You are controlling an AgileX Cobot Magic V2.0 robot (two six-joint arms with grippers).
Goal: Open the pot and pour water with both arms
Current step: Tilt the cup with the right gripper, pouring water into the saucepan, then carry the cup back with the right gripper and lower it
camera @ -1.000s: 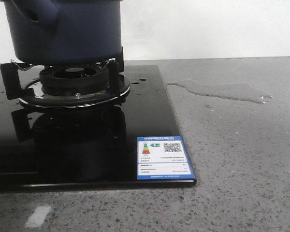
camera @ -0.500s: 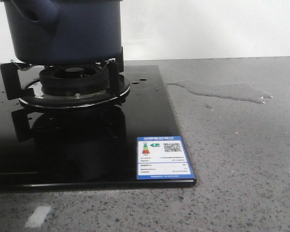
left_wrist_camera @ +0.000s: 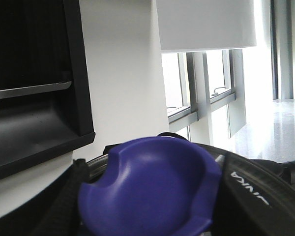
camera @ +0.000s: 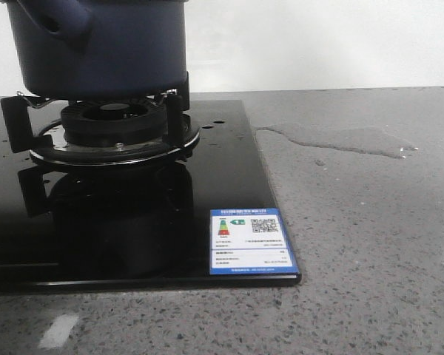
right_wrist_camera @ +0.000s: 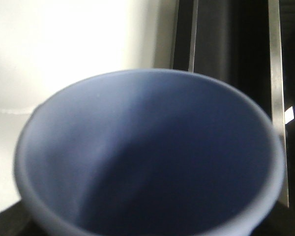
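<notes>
The dark navy pot (camera: 103, 44) stands on the gas burner (camera: 111, 129) at the far left of the front view, its stubby tubular handle (camera: 59, 18) pointing forward-left. Its top is cut off by the frame. A puddle of clear water (camera: 333, 138) lies on the grey counter to the right of the stove. Neither gripper shows in the front view. In the left wrist view a blue lid knob (left_wrist_camera: 152, 189) on a dark-rimmed glass lid (left_wrist_camera: 255, 191) fills the space at the jaws, held up against a wall and windows. In the right wrist view a pale blue cup (right_wrist_camera: 147, 157) fills the jaws, with the fingers hidden.
The black glass stove top (camera: 133, 222) covers the left half of the counter and carries a blue-and-white energy label (camera: 251, 242) at its front right corner. Black pan supports (camera: 15, 122) surround the burner. The grey speckled counter (camera: 370, 244) extends to the right.
</notes>
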